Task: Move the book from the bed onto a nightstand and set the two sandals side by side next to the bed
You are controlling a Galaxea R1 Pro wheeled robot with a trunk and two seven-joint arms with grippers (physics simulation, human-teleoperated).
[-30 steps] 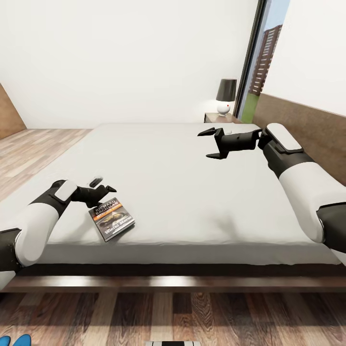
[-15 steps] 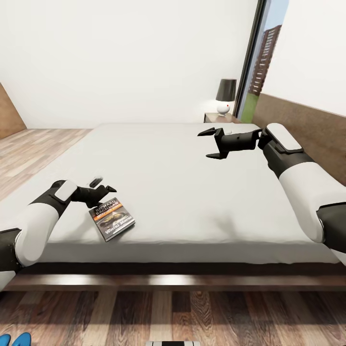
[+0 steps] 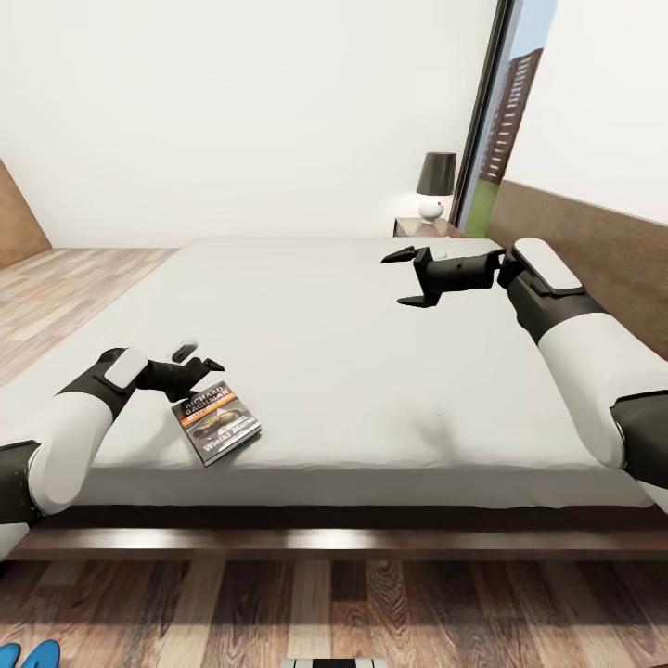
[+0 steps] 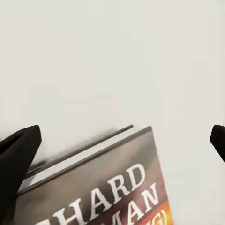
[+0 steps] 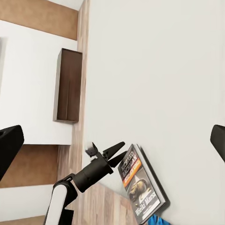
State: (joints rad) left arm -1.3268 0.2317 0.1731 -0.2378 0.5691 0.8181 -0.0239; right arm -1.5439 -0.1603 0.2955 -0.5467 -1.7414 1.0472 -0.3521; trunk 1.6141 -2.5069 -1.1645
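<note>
Lying just before left pincer: book.

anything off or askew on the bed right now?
Mostly tidy. The small dark paperback book with the orange band lies flat but skewed, near the off-white mattress's front left edge. The open left pincer hovers at its top edge. The open right pincer hangs over bare mattress. No damage seen.

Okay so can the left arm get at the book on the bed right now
Probably yes. The left gripper is open just above the far end of the book, which lies flat on the bed near its edge, with nothing between them.
</note>
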